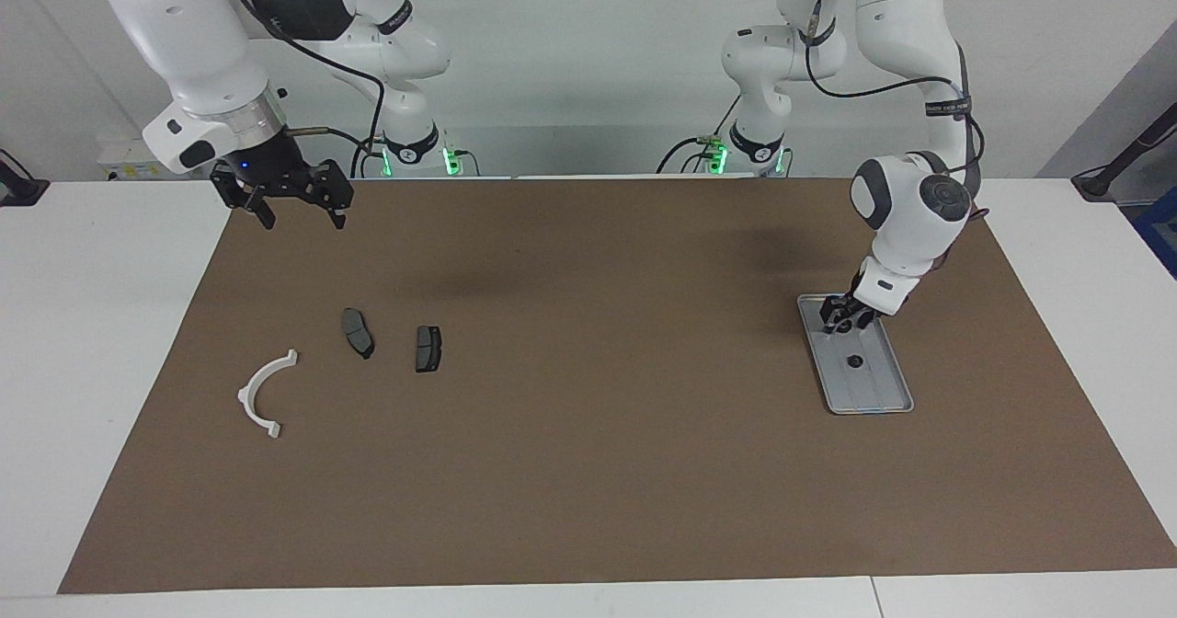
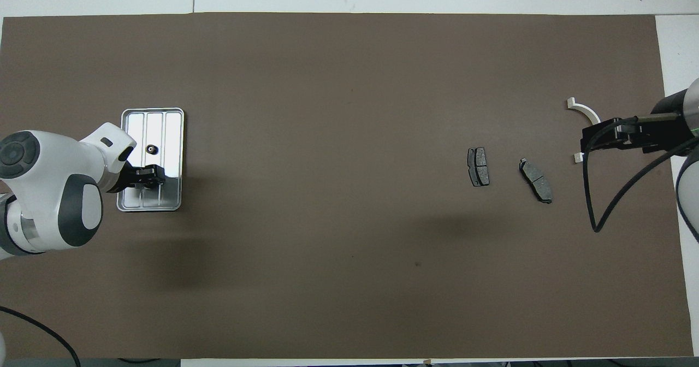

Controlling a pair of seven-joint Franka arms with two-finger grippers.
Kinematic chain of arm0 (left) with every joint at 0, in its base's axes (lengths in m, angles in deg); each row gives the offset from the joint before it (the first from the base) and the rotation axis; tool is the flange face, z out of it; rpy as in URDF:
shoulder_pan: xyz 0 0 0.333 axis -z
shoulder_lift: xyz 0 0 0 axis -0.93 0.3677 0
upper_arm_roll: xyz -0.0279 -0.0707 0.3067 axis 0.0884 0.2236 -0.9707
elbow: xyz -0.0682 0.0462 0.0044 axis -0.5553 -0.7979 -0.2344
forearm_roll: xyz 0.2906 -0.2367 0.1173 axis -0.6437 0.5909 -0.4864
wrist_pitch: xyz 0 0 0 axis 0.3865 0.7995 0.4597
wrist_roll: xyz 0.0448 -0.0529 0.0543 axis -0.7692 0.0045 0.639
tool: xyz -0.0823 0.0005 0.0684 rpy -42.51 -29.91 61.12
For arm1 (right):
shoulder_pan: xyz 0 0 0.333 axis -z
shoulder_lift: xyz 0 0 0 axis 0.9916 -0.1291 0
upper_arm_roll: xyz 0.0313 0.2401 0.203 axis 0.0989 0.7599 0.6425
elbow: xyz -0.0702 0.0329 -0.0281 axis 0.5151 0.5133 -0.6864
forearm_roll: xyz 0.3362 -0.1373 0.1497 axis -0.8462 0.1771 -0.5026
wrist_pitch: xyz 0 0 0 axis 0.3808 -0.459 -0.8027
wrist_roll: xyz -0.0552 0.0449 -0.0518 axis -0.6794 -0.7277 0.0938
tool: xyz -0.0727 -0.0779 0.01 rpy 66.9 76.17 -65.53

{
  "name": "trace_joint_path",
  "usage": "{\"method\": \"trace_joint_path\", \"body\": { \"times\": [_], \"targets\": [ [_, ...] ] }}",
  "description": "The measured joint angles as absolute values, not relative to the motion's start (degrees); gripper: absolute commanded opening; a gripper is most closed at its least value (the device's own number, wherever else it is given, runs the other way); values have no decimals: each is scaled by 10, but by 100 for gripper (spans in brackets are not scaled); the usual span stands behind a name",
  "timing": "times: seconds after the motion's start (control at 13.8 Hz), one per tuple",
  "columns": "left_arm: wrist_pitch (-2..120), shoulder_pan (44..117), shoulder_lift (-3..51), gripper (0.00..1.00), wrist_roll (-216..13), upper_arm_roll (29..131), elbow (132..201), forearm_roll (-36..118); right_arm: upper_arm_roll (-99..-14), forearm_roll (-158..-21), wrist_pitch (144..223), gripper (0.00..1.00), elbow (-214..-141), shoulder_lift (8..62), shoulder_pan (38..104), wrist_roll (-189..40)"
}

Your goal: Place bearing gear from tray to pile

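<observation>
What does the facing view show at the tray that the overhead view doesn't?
Facing only: how low the left hand sits, down in the tray, and that the right hand waits open, raised over the mat's corner. Overhead only: the tray's ridges, plainly. Both: one uncovered gear, two dark pads, the white bracket.

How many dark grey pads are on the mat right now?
2. One pad lies beside the white bracket; the other pad lies beside the first, toward the left arm's end. None seems hidden.
</observation>
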State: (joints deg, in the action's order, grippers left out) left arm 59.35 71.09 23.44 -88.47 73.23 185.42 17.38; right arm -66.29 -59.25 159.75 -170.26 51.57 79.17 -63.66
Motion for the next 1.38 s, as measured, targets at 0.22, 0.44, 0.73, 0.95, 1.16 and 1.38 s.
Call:
{"method": "trace_joint_path", "body": {
  "times": [0.22,0.44,0.73,0.95,1.16,1.38],
  "targets": [
    [594,711,234,51,-885,733,1853,174,-662,-592,1600,100,-1703,512,791,-637],
    [594,712,233,0,-885,736,1852,174,-652,-592,1627,100,-1701,490,790,-637],
    [588,714,231,0,-915,740,1849,175,-640,-592,1649,100,-1648,412,762,-633],
    [524,762,241,0,-1031,741,1785,175,-640,-592,1680,100,-1602,342,734,-582],
    [484,851,264,0,-1196,743,1705,175,-640,-587,1687,100,-1562,287,706,-536],
    [482,933,297,0,-1330,744,1658,177,-641,-555,1687,100,-1543,267,699,-551]
  ]
}}
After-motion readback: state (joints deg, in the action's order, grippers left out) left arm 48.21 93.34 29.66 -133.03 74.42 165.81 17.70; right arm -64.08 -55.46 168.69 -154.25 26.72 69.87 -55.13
